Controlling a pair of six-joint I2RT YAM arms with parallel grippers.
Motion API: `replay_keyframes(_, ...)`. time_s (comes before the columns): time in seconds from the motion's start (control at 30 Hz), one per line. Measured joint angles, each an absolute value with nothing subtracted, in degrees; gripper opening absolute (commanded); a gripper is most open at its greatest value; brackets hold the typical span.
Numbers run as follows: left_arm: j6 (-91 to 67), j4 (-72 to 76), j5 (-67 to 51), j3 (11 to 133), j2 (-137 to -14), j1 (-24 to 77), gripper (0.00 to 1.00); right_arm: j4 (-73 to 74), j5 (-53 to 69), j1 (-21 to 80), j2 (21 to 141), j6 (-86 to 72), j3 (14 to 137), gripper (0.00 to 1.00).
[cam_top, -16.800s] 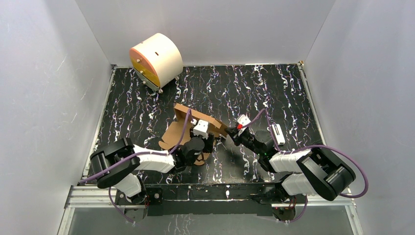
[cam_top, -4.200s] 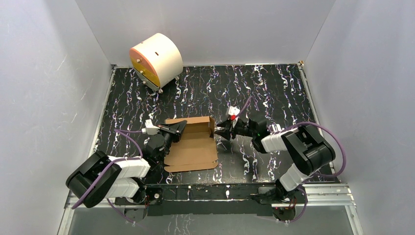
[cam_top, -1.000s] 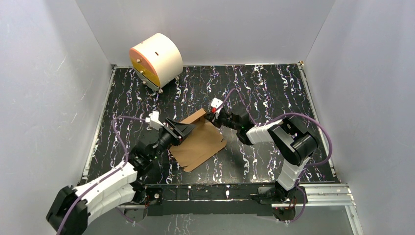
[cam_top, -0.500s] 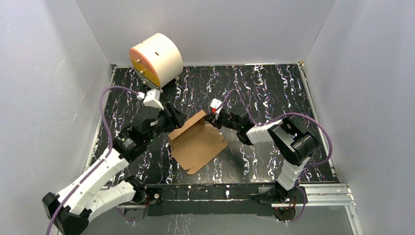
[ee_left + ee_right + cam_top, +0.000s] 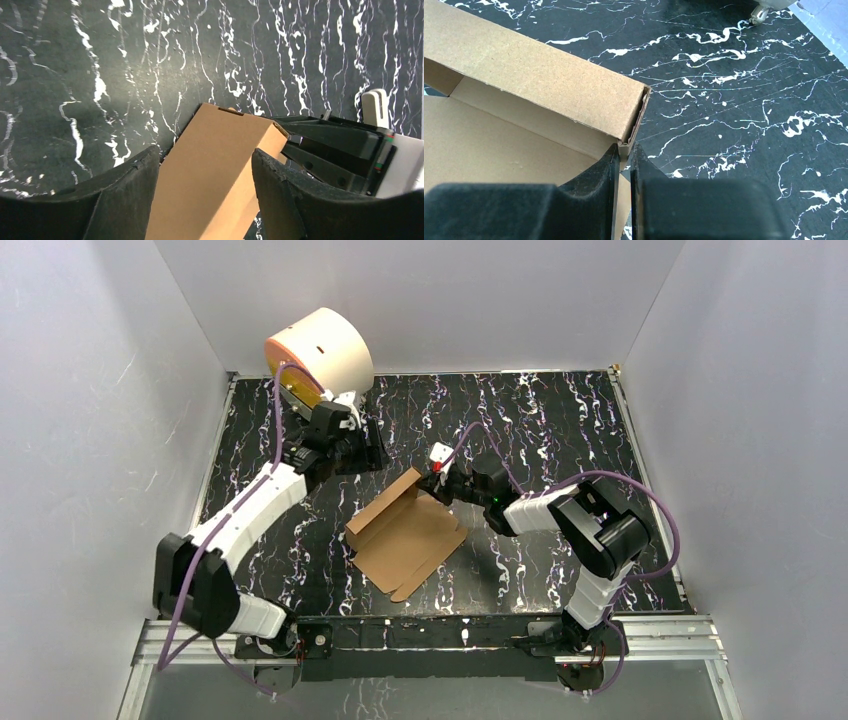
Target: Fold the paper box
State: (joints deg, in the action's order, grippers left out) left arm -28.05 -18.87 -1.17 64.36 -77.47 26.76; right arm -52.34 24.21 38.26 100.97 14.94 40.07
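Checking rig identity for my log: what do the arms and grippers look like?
The left arm and right arm are white shells with black joints; a purple cable loops along each. The left gripper and right gripper have matte black fingers.

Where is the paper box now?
In the top view the paper box lies central on the table, nearer than the cream cylinder; the right gripper pinches its far corner.

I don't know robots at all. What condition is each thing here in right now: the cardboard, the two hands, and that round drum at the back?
paper box: partly folded, one long wall raised, the rest flat on the table.
right hand: pinched shut on the end of the raised wall.
left hand: open, holding nothing, aimed at the box but apart from it.
cream cylinder: on its side in the far left corner, nothing gripping it.
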Motion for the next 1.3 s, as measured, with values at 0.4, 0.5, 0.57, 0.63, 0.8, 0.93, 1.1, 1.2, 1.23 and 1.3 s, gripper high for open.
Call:
replay_keyframes(0.4,-26.96,-17.85,-17.12,65.98,-87.88,24.47,0.60,-51.88,24.80,38.26,100.88,14.94,40.10,0.15)
replay_keyframes(0.5,-27.86,-16.05,-20.16,65.95,-88.29,23.24,0.57,-51.94,24.80,38.26,100.88,14.66,40.10,0.15)
replay_keyframes(0.57,-28.53,-14.44,-22.24,65.82,-88.66,22.39,0.56,-52.07,24.80,38.26,101.03,14.20,40.14,0.16)
replay_keyframes(0.63,-28.99,-13.32,-24.05,65.43,-89.32,21.76,0.55,-52.51,24.77,38.26,101.62,13.67,40.45,0.16)
replay_keyframes(0.8,-30.37,-11.70,-28.32,64.55,-92.55,20.73,0.56,-53.34,24.08,38.26,102.43,12.91,40.73,0.16)
replay_keyframes(0.93,-31.00,-10.66,-31.24,64.45,-93.47,20.36,0.59,-53.39,23.51,38.28,102.54,11.92,40.93,0.16)
replay_keyframes(1.1,-31.20,-10.26,-32.60,63.37,-93.43,19.97,0.62,-52.01,21.87,38.68,102.85,11.88,42.19,0.16)
replay_keyframes(1.2,-31.38,-9.82,-32.86,62.59,-93.14,19.68,0.60,-51.20,21.12,38.94,102.85,11.90,42.57,0.17)
replay_keyframes(1.23,-31.53,-9.76,-32.95,62.54,-93.12,19.57,0.57,-51.00,20.99,39.03,102.85,11.90,42.72,0.17)
replay_keyframes(1.3,-31.73,-9.52,-33.41,62.46,-93.14,19.53,0.53,-50.65,20.88,39.09,102.85,11.90,42.92,0.17)
